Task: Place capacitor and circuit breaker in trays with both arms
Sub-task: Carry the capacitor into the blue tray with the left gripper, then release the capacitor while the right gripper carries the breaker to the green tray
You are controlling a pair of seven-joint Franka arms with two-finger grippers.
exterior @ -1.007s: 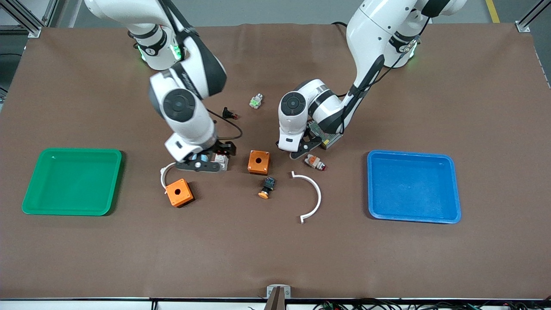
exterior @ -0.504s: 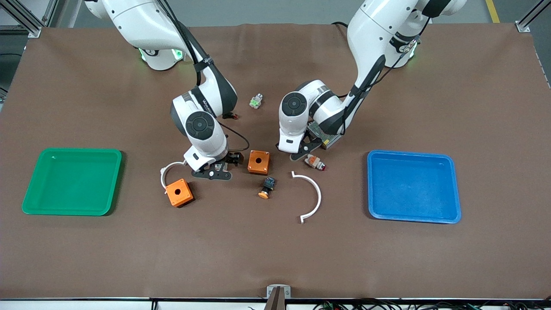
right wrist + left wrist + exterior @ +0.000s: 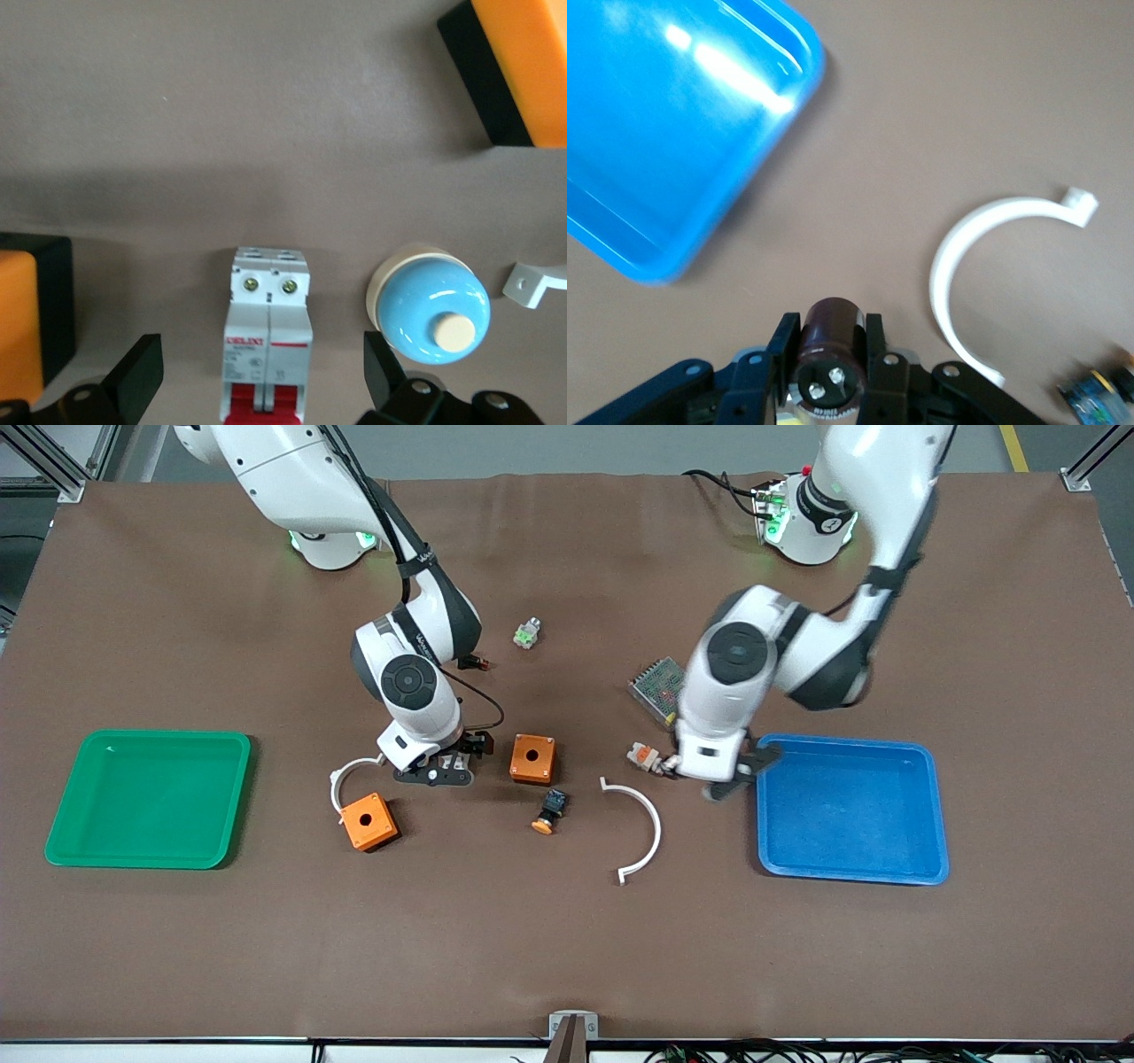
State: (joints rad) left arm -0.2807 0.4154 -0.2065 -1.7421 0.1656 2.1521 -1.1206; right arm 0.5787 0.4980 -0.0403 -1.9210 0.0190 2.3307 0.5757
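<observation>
My left gripper (image 3: 740, 773) is shut on the capacitor (image 3: 827, 354), a dark cylinder with two metal pins on its end. It holds the capacitor above the table beside the rim of the blue tray (image 3: 850, 872). The left wrist view shows the fingers (image 3: 782, 341) clamping both sides. My right gripper (image 3: 438, 766) is low over the table between the two orange boxes, open. The circuit breaker (image 3: 268, 328), white with red levers, lies between its fingers (image 3: 135, 376) in the right wrist view. In the front view the right hand hides the breaker.
The green tray (image 3: 146, 859) lies at the right arm's end. Orange boxes (image 3: 532, 758) (image 3: 369, 821), a white arc (image 3: 651, 824), a white-and-orange part (image 3: 645, 758), a circuit board (image 3: 657, 686) and a black-and-orange button (image 3: 549, 810) lie mid-table. A blue knob (image 3: 431, 305) sits beside the breaker.
My left arm has swung from beside the circuit board toward the blue tray, carrying the capacitor. My right gripper has come down around the circuit breaker and stayed open.
</observation>
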